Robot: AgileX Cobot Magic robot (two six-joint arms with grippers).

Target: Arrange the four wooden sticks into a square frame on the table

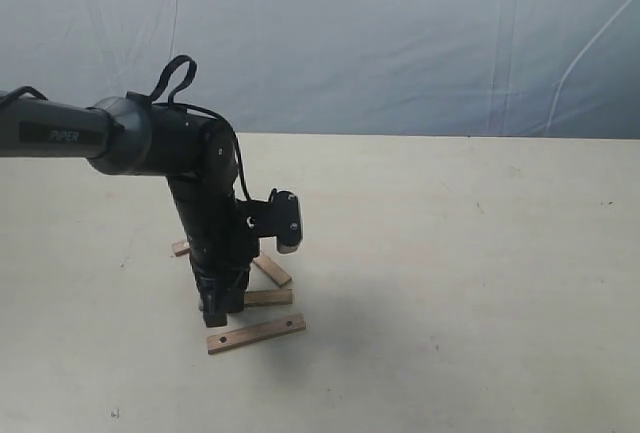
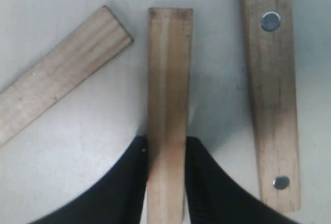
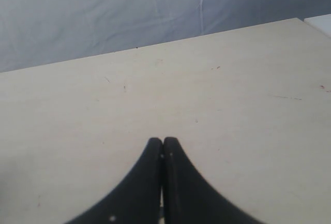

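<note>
Wooden strips lie flat on the table [image 1: 450, 253], all close under the left gripper [image 1: 222, 308]. The left gripper points straight down, jaws closed part-way on the gripped stick [image 2: 168, 94]. Both black fingers [image 2: 121, 193] press the stick's long edges nearer its middle; the stick extends both ways from the fingertips. This stick rests on the table.

Positions relative to the left gripper:
- Holed stick [image 2: 271, 94]: just beside one finger, roughly parallel to the gripped stick and not touching it. It carries one small round mark near each end. In the exterior view it lies on the camera side of the gripper.
- Angled stick [image 2: 62, 74]: beside the other finger, slanted, with its near corner close to the gripped stick's forward end but apart from it.
- Fourth stick [image 1: 180, 248]: on the far side of the gripper, mostly hidden behind the arm, with one end visible.

The right gripper [image 3: 163, 144] is well apart from the sticks, above bare table. Its fingers meet tip to tip and grasp nothing.
</note>
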